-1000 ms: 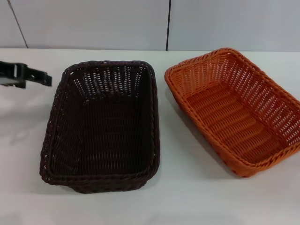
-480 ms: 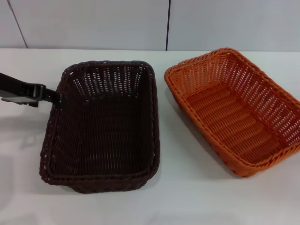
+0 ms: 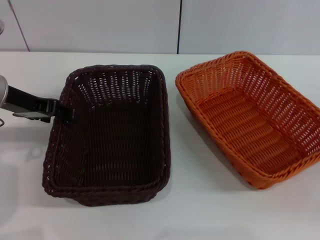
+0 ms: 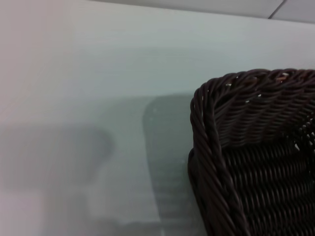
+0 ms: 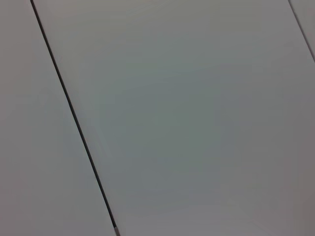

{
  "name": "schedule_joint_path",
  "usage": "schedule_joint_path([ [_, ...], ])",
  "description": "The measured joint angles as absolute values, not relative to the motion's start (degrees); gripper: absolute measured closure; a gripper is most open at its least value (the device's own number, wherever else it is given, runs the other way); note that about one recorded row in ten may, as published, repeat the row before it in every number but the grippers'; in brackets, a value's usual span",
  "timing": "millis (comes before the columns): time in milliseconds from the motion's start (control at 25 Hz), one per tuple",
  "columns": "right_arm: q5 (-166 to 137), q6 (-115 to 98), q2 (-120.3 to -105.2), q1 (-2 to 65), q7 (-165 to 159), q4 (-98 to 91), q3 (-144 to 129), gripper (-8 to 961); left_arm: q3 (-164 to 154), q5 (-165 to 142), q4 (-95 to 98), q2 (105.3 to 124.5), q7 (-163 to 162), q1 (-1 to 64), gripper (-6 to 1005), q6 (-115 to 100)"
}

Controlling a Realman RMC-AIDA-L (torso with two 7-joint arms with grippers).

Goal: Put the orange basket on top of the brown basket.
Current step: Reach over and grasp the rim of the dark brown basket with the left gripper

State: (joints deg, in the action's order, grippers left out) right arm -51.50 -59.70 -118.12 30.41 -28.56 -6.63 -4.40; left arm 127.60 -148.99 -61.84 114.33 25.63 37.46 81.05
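Observation:
The brown basket (image 3: 111, 137) stands on the white table, left of centre in the head view. The orange basket (image 3: 250, 119) stands to its right, turned at an angle, with a gap between them. Both are empty. My left gripper (image 3: 67, 113) reaches in from the left and is at the brown basket's left rim, about level with its top edge. The left wrist view shows one corner of the brown basket (image 4: 256, 162) close up. My right gripper is out of view.
The white table (image 3: 200, 210) runs under both baskets. A pale wall with a dark vertical seam (image 3: 178, 25) stands behind it. The right wrist view shows only a pale panel with a dark seam (image 5: 74, 118).
My left gripper has moved down, from clear of the brown basket to its left rim. The baskets have not moved.

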Motion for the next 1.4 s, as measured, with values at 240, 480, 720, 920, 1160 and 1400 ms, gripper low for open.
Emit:
schedule_joint_path([
  [240,-51.5,-59.6,-118.01,30.4,-28.6,-6.7,-4.4,116,127.2,-150.0,-62.2,114.73,25.6,37.5,171,81.0],
  [480,-51.5,-59.0,-117.98,30.4,-28.6,-6.9,-4.4,115,127.2,-150.2,-62.4,114.89,25.7,37.5,400,80.8],
  [720,-51.5,-59.0,-117.94,30.5,-28.5,-6.9,-4.4,115,127.1,-150.2,-62.4,114.94,25.7,37.5,611,80.8],
  [920,-51.5,-58.7,-117.94,30.5,-28.5,-7.0,-4.4,115,127.2,-150.0,-62.8,114.96,26.0,37.7,754,81.0],
  [1160,-51.5,-57.6,-117.94,30.6,-28.5,-7.0,-4.4,116,127.3,-149.8,-65.5,114.96,26.2,37.8,771,82.0],
  [1400,-51.5,-57.6,-117.94,30.6,-28.5,-7.0,-4.4,115,127.6,-149.8,-70.2,114.64,26.3,37.8,780,84.6],
])
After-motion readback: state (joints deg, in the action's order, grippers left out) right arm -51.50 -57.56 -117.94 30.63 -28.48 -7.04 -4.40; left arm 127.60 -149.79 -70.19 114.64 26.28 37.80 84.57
